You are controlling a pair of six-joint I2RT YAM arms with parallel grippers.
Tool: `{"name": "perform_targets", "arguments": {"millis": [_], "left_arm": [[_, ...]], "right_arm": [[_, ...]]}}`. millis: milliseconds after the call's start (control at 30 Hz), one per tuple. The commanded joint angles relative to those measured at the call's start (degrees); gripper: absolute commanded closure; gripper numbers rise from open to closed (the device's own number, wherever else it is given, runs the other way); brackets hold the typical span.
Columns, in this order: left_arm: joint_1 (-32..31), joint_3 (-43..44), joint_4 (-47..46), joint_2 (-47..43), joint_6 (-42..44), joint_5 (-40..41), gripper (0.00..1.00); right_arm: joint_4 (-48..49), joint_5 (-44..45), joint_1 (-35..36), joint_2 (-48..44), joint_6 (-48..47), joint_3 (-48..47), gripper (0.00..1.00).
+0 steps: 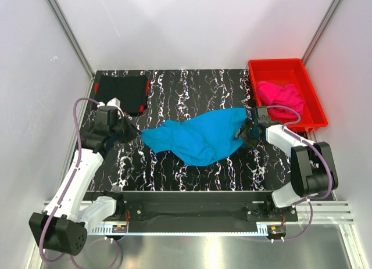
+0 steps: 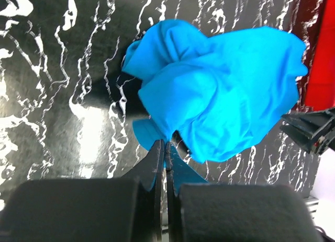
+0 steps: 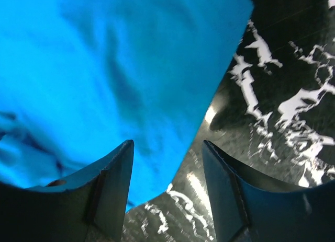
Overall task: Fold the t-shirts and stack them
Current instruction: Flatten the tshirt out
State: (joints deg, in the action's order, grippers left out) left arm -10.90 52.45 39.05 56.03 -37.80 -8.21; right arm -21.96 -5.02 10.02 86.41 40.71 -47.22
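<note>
Surface (image 1: 174, 176), black with white veining, carries the blue shirt (image 1: 200, 138), which lies crumpled and stretched across its middle between the two claws. Beyond the right claw stands the red bin (image 1: 276, 63) with the pink shirt (image 1: 282, 97) bunched inside. Beyond the left claw lies the black shirt (image 1: 121, 90), already a flat square. The left claw (image 2: 165, 147) is clamped on one edge of the blue shirt, and the cloth bulges out just ahead of its tips. The right claw (image 3: 167, 148) stands half open with nothing gripped; the shirt's opposite edge lies over one finger and reaches partly into the gap. The step looks to be spreading the blue shirt flat before folding. Next, the right claw likely needs to close on that edge, then both should draw apart to pull out the wrinkles.
</note>
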Motion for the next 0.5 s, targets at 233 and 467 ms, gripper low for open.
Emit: {"name": "perform_targets", "arguments": {"millis": [233, 467], "left_arm": [[1.3, 5.6, 4.0, -6.5, 2.9, 12.2, 1.0], [1.5, 10.0, 7.1, -7.7, 3.2, 13.7, 1.0]], "right_arm": [[3.1, 9.2, 0.2, 6.8, -3.7, -2.4, 0.53], [-10.0, 16.4, 0.1, -3.8, -6.7, -8.8, 1.0]]}}
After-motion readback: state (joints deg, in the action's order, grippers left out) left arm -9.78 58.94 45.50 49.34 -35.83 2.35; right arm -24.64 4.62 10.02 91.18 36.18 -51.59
